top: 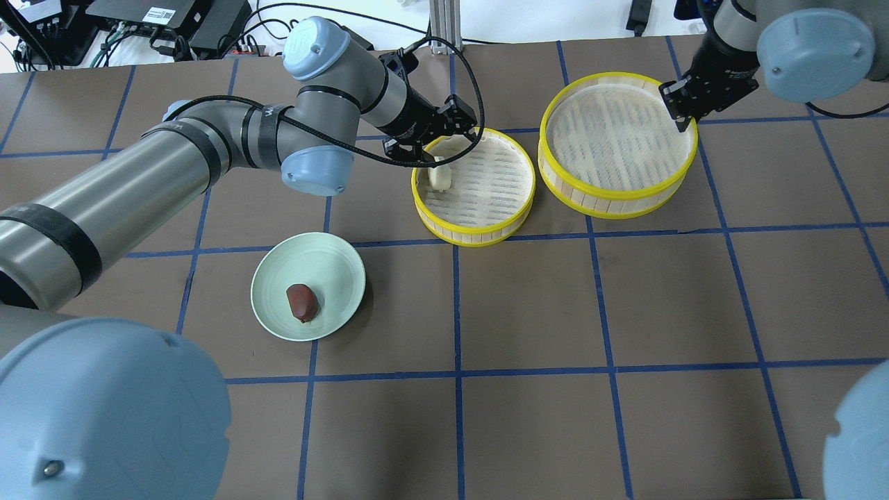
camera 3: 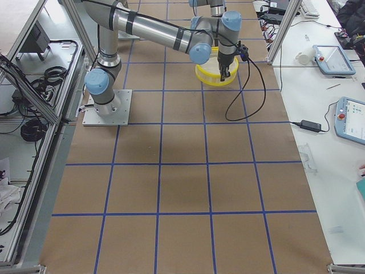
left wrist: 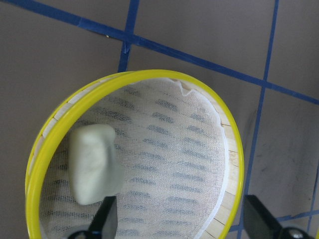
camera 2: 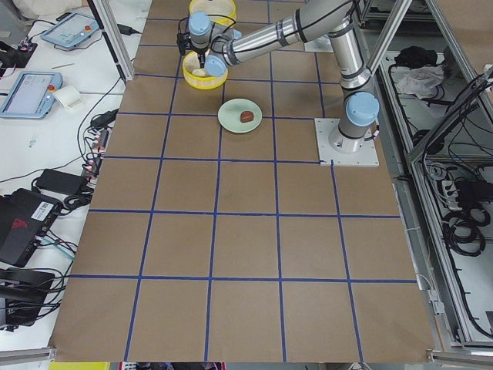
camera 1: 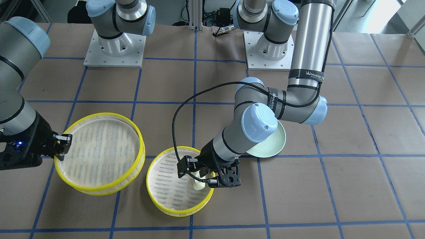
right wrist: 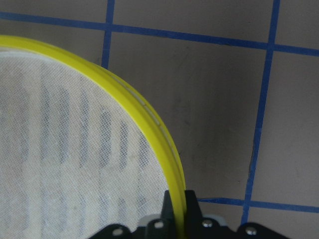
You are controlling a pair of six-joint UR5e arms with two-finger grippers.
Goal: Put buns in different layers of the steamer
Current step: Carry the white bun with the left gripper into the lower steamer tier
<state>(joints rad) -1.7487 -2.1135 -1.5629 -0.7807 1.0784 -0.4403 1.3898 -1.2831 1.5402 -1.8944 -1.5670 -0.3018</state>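
The brown paper counter [top: 528, 312] has a blue tape grid [top: 457, 312], with white desks [camera 3: 319, 97] beside it. Under the released left claw [top: 437, 142], the cream-white oblong bun [top: 439, 175] lies in the smaller yellow-rimmed woven tray [top: 479, 235]. The right claw [top: 679, 114] grips the rim of the larger yellow-rimmed tray [top: 611, 201]. The reddish-brown round bun [top: 302, 302] is well apart from both claws, on a pale green plate [top: 278, 260].

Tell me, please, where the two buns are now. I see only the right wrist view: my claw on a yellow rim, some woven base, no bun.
Observer: The cream bun lies in the smaller steamer tray, not in the larger steamer tray that your right claw grips.
Operator: And the brown one?
Observer: The brown bun sits on the green plate, outside both trays.
Operator: Does the left claw hold the cream bun?
Observer: No. The left claw is open above the smaller tray, and the bun rests on the woven base near the rim.
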